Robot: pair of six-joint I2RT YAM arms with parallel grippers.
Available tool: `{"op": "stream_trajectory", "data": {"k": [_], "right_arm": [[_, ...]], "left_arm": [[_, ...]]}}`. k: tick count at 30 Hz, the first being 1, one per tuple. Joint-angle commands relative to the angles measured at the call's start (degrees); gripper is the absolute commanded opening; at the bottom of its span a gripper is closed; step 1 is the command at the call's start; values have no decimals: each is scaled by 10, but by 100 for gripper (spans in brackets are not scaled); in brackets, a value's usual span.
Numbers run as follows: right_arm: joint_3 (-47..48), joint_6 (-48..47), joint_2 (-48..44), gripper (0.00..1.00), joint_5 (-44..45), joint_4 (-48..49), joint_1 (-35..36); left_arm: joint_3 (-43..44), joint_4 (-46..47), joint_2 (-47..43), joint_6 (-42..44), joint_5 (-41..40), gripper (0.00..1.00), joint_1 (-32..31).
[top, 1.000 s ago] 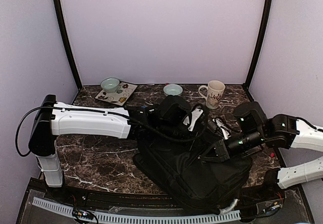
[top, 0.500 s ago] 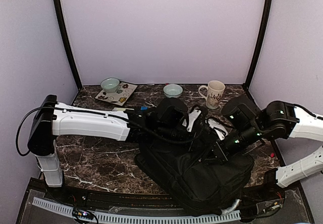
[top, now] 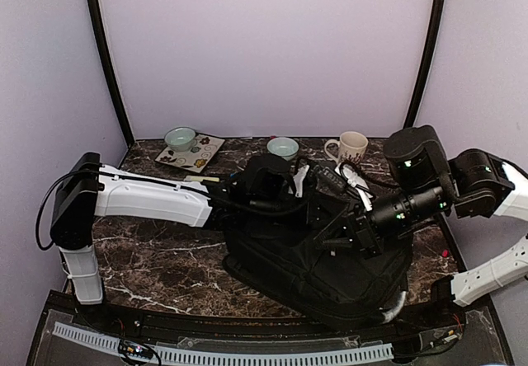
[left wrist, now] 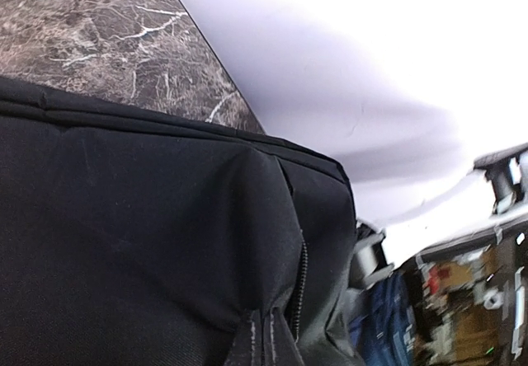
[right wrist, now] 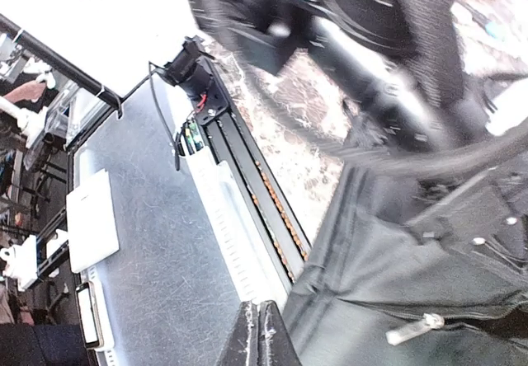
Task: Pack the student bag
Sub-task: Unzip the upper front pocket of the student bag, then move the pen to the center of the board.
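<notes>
Our left gripper (left wrist: 262,343) is clamped narrow on a gathered fold of the student bag (top: 318,259), whose black fabric fills the space just ahead of its tips. Our right gripper (right wrist: 258,335) has its jaws pressed together. The bag's edge lies just beside its tips, and we cannot tell whether any cloth is nipped. The bag sits on the table (top: 157,255) between both tools.

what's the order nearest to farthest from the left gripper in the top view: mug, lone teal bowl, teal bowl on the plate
From the left gripper:
1. lone teal bowl, just behind it
2. mug, back right
3. teal bowl on the plate, back left corner
</notes>
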Motion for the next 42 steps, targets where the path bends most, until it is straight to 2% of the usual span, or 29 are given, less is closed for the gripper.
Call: {"op": "stream_trajectory", "data": {"k": [1,3,5,6,8,12,17,21,24,27,31,34,38,42], "right_arm": [[27,-50,33,0,8,-14,7],[36,-48,38,0,52,-32,7],[52,-19,39,0,133,-61,6],[64,4,43,3,168,-80,6],[83,66,49,16,208,-117,5],[79,210,47,34,243,-178,6],[5,335,18,37,255,-188,6],[-49,394,-18,33,337,-188,1],[-131,391,-79,26,342,-98,-43],[-222,365,-146,21,268,31,-120],[-313,353,-172,18,192,177,-188],[-305,333,-152,17,180,187,-214],[-248,272,-118,19,192,133,-228],[-193,209,-96,20,184,101,-245]], "left_arm": [[-8,98,-7,-74,20,0,19],[-12,101,-8,-77,21,0,19],[-19,105,-9,-79,20,0,19],[-25,112,-8,-83,17,0,19],[-38,144,-5,-95,4,0,19],[-30,197,21,-128,-23,0,19],[-10,221,50,-145,-42,0,20],[-10,237,58,-152,-35,0,19],[-25,264,57,-164,-26,0,20],[-34,284,54,-173,-18,0,19],[-34,268,42,-160,-19,0,19],[-38,210,19,-134,-32,0,19],[-47,81,-26,-72,-62,0,18],[-82,1,-66,-31,-76,0,17]]}}
